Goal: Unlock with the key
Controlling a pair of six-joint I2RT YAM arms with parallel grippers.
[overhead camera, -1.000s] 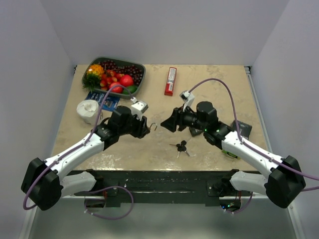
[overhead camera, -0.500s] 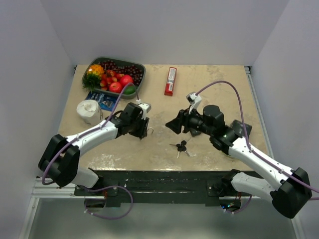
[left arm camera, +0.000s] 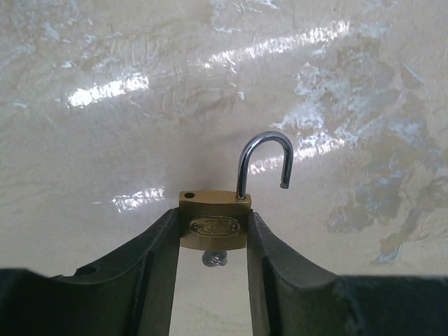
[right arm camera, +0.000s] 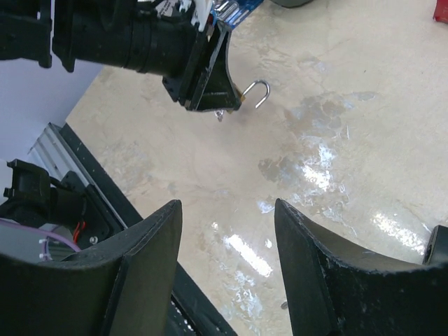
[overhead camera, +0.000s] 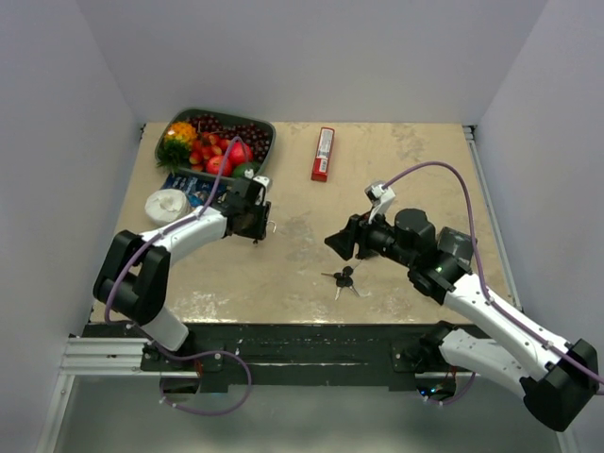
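The key (overhead camera: 344,279) sits in the padlock, clear of your right gripper (right arm camera: 227,206), which has backed off, jaws apart and empty. Your left gripper (overhead camera: 263,224) clamps the padlock (left arm camera: 213,224), shackle (left arm camera: 266,161) sprung, and has carried it leftward. Unlocking appears done.

A robot test booth: bare white walls (overhead camera: 311,57) box in the table (overhead camera: 396,160) on three sides, two cabled arms (overhead camera: 179,241) are bolted to its near edge, and props sit on it, such as a fruit tray (overhead camera: 273,135) at its far-left corner.
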